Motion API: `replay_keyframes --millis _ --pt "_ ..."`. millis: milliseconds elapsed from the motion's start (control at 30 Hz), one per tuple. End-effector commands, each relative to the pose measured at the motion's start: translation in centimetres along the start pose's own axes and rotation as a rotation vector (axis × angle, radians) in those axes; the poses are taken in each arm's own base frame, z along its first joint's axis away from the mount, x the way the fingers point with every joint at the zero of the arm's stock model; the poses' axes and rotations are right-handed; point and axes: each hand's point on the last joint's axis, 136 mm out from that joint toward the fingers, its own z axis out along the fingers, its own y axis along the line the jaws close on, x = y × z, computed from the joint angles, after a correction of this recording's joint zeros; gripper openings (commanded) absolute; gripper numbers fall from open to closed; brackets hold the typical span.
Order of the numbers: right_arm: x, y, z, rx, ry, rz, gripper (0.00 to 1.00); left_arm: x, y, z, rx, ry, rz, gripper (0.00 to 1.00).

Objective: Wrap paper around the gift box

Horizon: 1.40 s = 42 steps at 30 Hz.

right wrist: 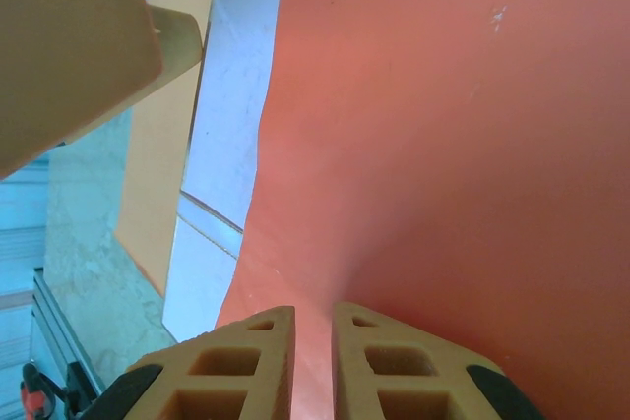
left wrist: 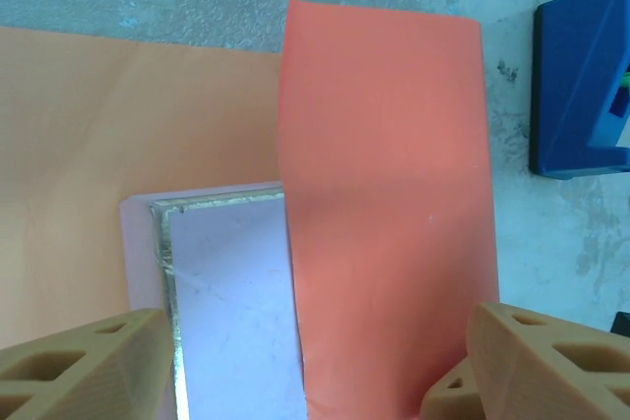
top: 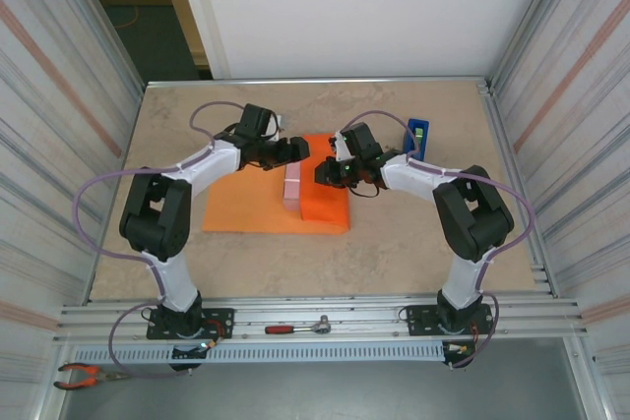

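Observation:
The orange paper (top: 246,206) lies flat on the table, and its right part (left wrist: 389,194) is folded over the pale pink gift box (top: 292,187). A strip of the box top (left wrist: 231,312) still shows left of the fold's edge. My left gripper (left wrist: 315,341) hangs open over the box's far end, one finger on either side and nothing between them. My right gripper (right wrist: 313,317) comes in from the right, its jaws nearly together on a raised ridge of the folded paper (right wrist: 443,145). The left gripper's finger (right wrist: 69,46) also shows in the right wrist view.
A blue tape dispenser (top: 416,135) stands on the table just right of the paper, behind my right arm. A ratchet tool (top: 298,327) lies on the front rail and pliers (top: 84,374) at the near left. Metal walls close in both sides.

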Motion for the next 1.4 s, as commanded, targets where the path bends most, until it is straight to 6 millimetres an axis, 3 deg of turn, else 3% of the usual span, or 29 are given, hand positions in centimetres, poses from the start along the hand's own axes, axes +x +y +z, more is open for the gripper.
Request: replay_keyframes --millis 0,367,633,800,1000,1233,1367 --pt "1.0 0.0 1.1 -0.001 0.048 -0.019 0.17 2.0 2.1 1.0 -0.089 0.075 0.000 0.80" --pt "1.5 0.4 1.6 -0.007 0.062 -0.027 0.16 3.9 3.8 1.7 -0.134 0.108 0.003 0.81" --pt "0.8 1.3 1.1 -0.019 0.053 -0.035 0.18 5.1 4.5 2.1 -0.133 0.115 -0.014 0.60" --pt "-0.5 2.3 -0.5 -0.032 0.004 -0.039 0.19 5.6 4.8 2.0 -0.136 0.101 -0.037 0.57" --pt "-1.3 1.7 -1.7 -0.017 -0.035 -0.003 0.22 5.7 5.5 1.6 -0.168 0.085 -0.035 0.57" --pt "-0.6 1.1 -1.2 -0.013 -0.014 0.007 0.23 5.7 6.0 1.3 -0.191 0.076 -0.032 0.47" --pt "-0.3 0.8 -0.6 -0.008 -0.001 0.007 0.21 5.9 6.0 1.0 -0.192 0.071 -0.061 0.47"
